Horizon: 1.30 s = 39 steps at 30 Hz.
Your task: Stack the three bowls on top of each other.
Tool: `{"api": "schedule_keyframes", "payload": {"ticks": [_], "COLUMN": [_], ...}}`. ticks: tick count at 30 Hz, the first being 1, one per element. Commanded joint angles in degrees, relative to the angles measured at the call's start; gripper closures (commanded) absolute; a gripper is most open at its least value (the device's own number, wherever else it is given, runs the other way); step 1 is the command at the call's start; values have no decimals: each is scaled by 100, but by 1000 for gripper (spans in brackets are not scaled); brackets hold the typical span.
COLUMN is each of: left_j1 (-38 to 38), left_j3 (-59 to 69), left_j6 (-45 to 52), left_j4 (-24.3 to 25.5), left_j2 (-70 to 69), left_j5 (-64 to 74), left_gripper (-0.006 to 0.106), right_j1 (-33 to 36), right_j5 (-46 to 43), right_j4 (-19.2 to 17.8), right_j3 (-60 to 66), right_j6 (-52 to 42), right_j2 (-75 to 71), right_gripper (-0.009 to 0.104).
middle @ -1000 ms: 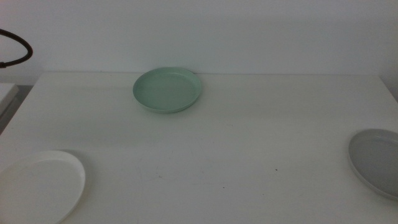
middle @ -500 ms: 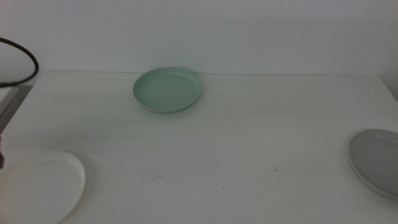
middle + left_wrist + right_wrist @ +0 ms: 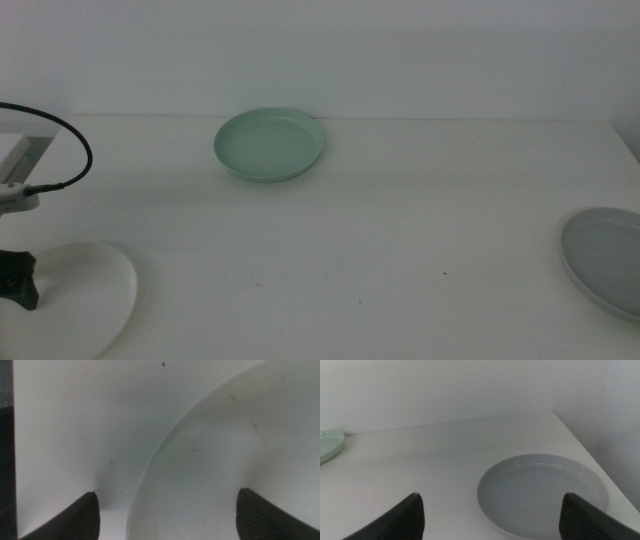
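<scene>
Nothing stacked yet; all 3 bowls apart on bench (image 3: 400,230). Mint green bowl (image 3: 269,144) at far centre, white bowl (image 3: 70,300) near-left, grey bowl (image 3: 605,258) near-right. Left hand (image 3: 165,512) spread wide, straddling white bowl rim, no grip. Right hand (image 3: 492,517) also spread, short of grey bowl, waiting. All lifts and both placements left.

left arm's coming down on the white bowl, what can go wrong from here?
1. The left gripper is open with its jaws straddling the white bowl's rim. The rim is low, so the grip may slip.
2. That bowl sits at the table's near-left corner; a nudge could push it off.
3. The mint green bowl and grey bowl lie far apart, so a loosely held bowl has a long carry. The right gripper waits, open, near the grey bowl.
</scene>
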Motion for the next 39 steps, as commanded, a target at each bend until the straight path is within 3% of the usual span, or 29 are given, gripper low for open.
{"api": "schedule_keyframes", "payload": {"ticks": [1, 4, 8, 18, 22, 30, 33, 39], "left_j1": [7, 7, 7, 7, 7, -247, -654, -2000], "left_j3": [-22, -22, -22, -22, -129, -961, -1338, -2025], "left_j6": [69, 136, 136, 151, -7, -38, -219, -1266], "left_j4": [15, 58, 70, 48, -141, -1105, -1423, -1251], "left_j2": [36, 98, 152, 152, 129, -362, -482, -266], "left_j5": [-120, -108, -10, 145, 761, 1929, 2226, 2150], "left_gripper": [11, 16, 32, 102, 102, 102, 102, 102], "right_j1": [12, 12, 12, 12, 12, 12, 12, 12], "right_j5": [-49, -49, -49, -49, -49, -49, -49, -49], "right_j4": [-31, -31, -31, -31, -31, -31, -31, -31], "right_j3": [18, 18, 18, 18, 18, 18, 18, 18], "right_j6": [-21, -21, -21, -21, -21, -21, -21, -21], "right_j2": [-23, -23, -23, -23, -23, -23, -23, -23], "right_gripper": [2, 2, 2, 2, 2, 2, 2, 2]}}
